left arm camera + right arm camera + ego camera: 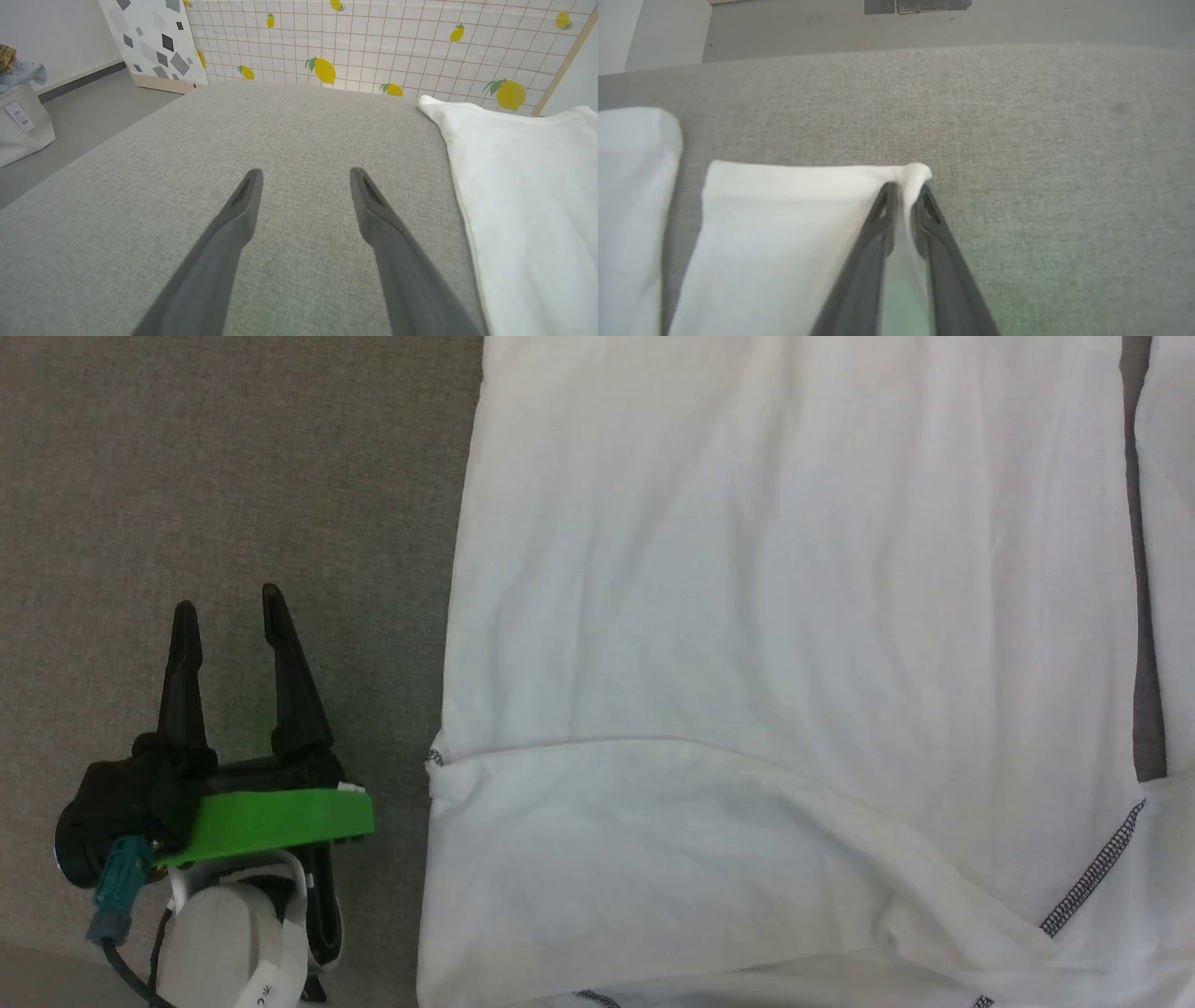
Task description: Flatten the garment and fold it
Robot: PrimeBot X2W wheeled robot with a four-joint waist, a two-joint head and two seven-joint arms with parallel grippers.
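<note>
In the head view, the left pincer (229,602) sits at the lower left over the grey woven surface (233,476). Its two dark fingers are spread apart with nothing between them, and it is clear of the cloth. The left wrist view shows the same open left pincer (306,172) above the bare surface (280,126). A pale bag (18,126) stands on the floor at the far left of that view, with a panel of grey geometric shapes (149,42) and a lemon-print grid panel (397,42) behind.

To the right, the white shirt (775,616) lies spread flat on the surface, its near-left edge just beside the left pincer. A fold line crosses its lower part, and grey zigzag stitching (1092,877) runs along a seam at the lower right. At the far right a narrow strip of surface separates the body from another white part. In the left wrist view the shirt (528,186) lies right of the fingers.

In the right wrist view, the right pincer (906,189) is clamped on a corner of the shirt (784,224), with fabric bunched between its tips, low over the surface (1041,140).
</note>
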